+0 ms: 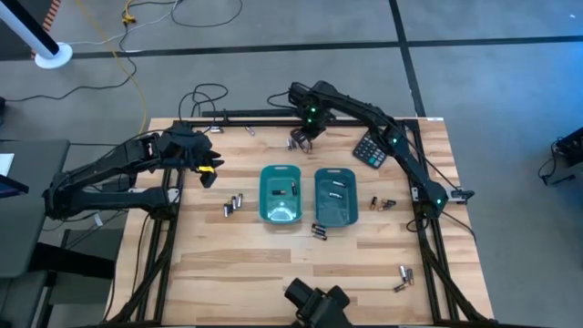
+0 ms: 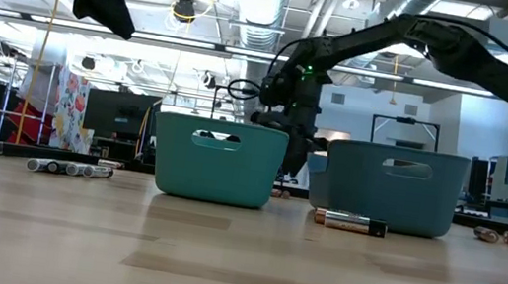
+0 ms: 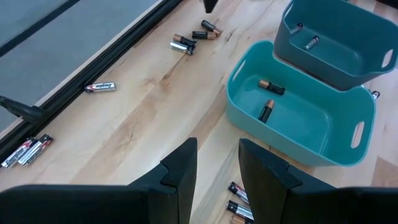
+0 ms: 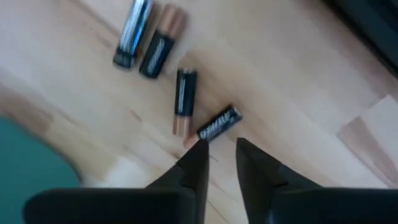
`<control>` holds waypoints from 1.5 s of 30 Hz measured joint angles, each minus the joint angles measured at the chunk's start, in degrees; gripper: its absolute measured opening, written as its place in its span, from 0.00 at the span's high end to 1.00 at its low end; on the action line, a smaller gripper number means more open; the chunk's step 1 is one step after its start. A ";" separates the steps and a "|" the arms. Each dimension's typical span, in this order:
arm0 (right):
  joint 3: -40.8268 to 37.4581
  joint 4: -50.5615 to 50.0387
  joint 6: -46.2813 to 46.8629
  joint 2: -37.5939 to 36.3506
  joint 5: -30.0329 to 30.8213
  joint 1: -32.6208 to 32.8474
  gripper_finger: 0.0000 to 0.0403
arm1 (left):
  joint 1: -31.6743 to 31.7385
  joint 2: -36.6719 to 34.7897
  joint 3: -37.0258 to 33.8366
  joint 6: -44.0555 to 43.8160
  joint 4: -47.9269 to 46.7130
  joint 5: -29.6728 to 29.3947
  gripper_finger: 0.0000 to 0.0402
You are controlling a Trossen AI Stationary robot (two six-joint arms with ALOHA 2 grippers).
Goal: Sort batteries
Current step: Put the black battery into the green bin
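Note:
Two trays stand mid-table: a light teal tray (image 1: 281, 193) with two batteries (image 3: 267, 99) in it, and a darker tray (image 1: 335, 196) holding others (image 3: 311, 42). Loose batteries lie in small groups around them (image 1: 233, 204) (image 1: 318, 231) (image 1: 383, 204). My right gripper (image 4: 221, 152) points down over a group of several batteries (image 4: 180, 93) near the far edge, fingers slightly apart with nothing between them. One black battery (image 4: 219, 124) lies just past one fingertip. My left gripper (image 3: 217, 149) hangs open above the table's left side. My right gripper has one fingertip (image 4: 198, 154) above the near end of the black battery (image 4: 208, 132), which lies flat on the table. The two do not touch.
A black calculator (image 1: 370, 150) lies at the far right. More batteries lie near the front right corner (image 1: 402, 278) and by the far frame rail. A black frame rail (image 1: 255, 114) runs along the far edge.

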 joint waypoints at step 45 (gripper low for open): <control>-10.47 -5.95 -11.42 -3.42 1.05 -3.68 0.70 | 0.13 -0.04 -0.02 3.01 -0.87 -0.02 0.72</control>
